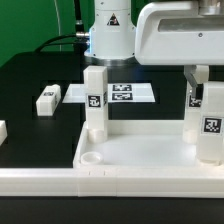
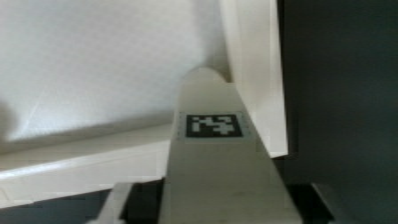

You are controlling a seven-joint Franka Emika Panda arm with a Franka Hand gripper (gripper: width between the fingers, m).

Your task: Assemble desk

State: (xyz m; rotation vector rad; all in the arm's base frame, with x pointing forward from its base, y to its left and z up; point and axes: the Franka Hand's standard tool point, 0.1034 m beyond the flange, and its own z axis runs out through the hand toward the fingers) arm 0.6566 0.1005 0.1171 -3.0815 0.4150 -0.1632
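Roughly half done, I judge. Reading the exterior view as a dial, one leg (image 1: 95, 100) stands upright in the desk top (image 1: 140, 160) toward 10 o'clock. A second leg (image 1: 210, 128) stands at 3 o'clock, with the gripper (image 1: 200, 88) closed round its upper part, the jaws parted only to its width. A loose leg (image 1: 47, 100) lies on the black tabletop (image 1: 30, 75) at 9 o'clock, and I see what looks like another at the edge, both unfitted. The tray-like top holds three standing legs.
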